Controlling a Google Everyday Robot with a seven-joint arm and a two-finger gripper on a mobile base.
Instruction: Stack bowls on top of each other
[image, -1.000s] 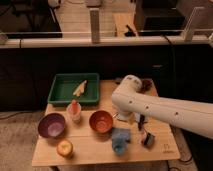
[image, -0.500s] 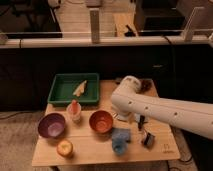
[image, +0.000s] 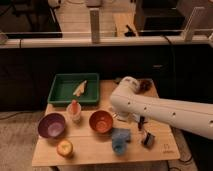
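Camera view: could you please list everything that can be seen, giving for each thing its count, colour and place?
purple bowl: 1, purple, table's front left
orange-red bowl: 1, orange-red, right of the purple bowl, apart from it
tray: 1, green, back left
pale item: 1, tan, inside the tray
small cup: 1, pale, in front of the tray
apple: 1, yellow-red, front left
blue cup: 1, blue, front middle
dark thing: 1, back right
table: 1, light wood
arm: 1, white, from the right
gripper: 1, dark, under the arm
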